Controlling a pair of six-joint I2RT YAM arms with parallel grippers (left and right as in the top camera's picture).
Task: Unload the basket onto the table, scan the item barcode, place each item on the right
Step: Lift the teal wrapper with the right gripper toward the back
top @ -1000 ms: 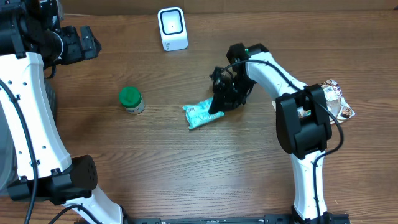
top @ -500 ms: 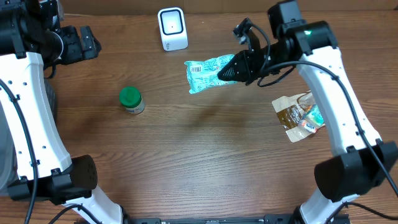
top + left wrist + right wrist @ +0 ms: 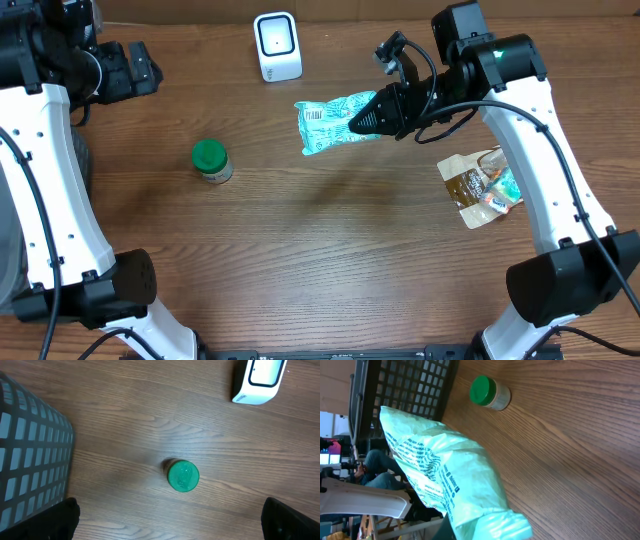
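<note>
Presently: teal pouch (image 3: 335,122), aloft at 5 o'clock of white scanner (image 3: 277,46), pinched by its 3 o'clock end in clenched right gripper (image 3: 375,115). Risks: barcode (image 3: 315,113) apparently facing upward, likely misread; limp pouch sagging or slipping from narrow pinch.

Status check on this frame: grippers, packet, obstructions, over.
Right gripper shut on teal packet, held aloft near white scanner. Left gripper open, empty, parked far left. Nothing between packet and scanner; green-lidded jar off to the side.
</note>
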